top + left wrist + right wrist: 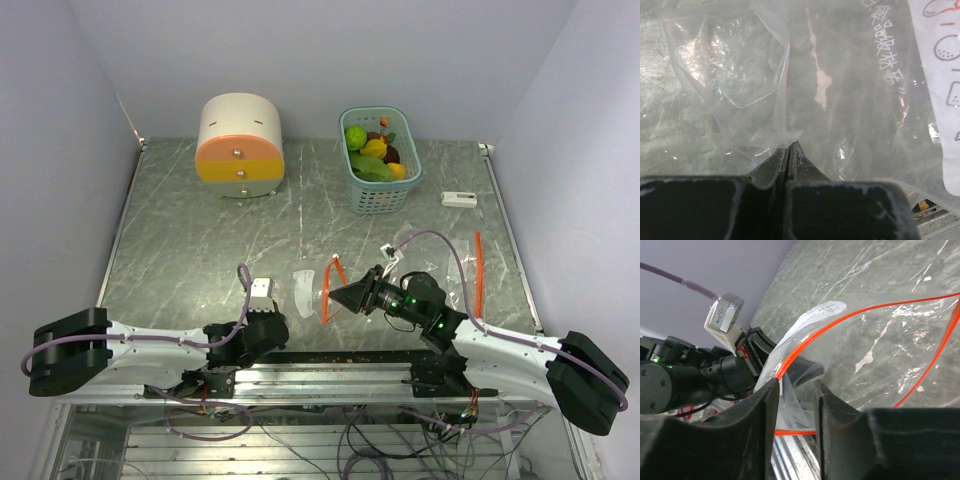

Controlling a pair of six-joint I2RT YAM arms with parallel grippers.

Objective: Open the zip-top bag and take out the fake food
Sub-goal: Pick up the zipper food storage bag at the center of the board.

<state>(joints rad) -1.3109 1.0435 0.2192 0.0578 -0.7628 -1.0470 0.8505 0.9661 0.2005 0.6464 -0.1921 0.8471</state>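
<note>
left gripper (790,148) tip-pinches the bag (850,100), right gripper (796,387) gapes narrowly astride its zip (840,322); a tug could slip that thin hold.

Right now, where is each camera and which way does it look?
Top camera: above and behind, looking down at the table; left arm and right arm show.
Left wrist: looks along the closed left gripper into the clear bag.
Right wrist: looks past the right gripper at the bag and the left gripper.
All three share the bag.
</note>
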